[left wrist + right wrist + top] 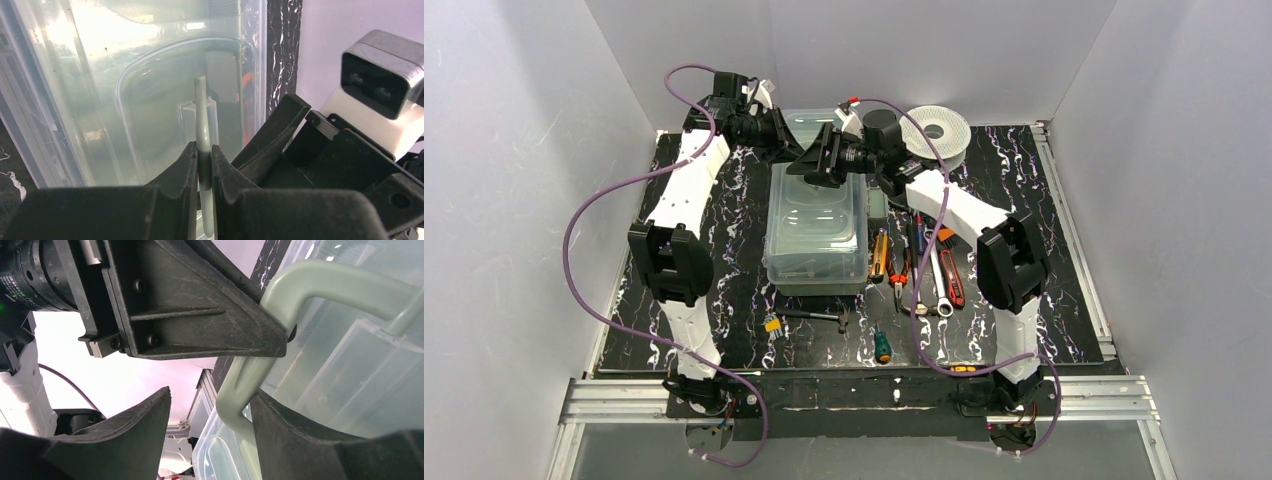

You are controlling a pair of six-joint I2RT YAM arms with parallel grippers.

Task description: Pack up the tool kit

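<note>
The tool kit's box [816, 240] stands mid-table, its translucent lid [140, 80] facing up. At the box's far end my left gripper [204, 147] is shut on the pale green handle [201, 107], pinching the thin bar between both pads. From the right, my right gripper [211, 394] stands open around the handle's bent end [235, 395], which rests against its right finger [320, 440]; the left finger is apart from it. From above, both grippers, left [789, 148] and right [816, 168], crowd the far end. Loose hand tools [919, 265] lie right of the box.
A hammer [816, 316], a green-handled screwdriver [882, 345] and a small yellow piece [773, 325] lie in front of the box. A round white wire spool [936, 132] sits at the back right. White walls close in the black marbled table [704, 260].
</note>
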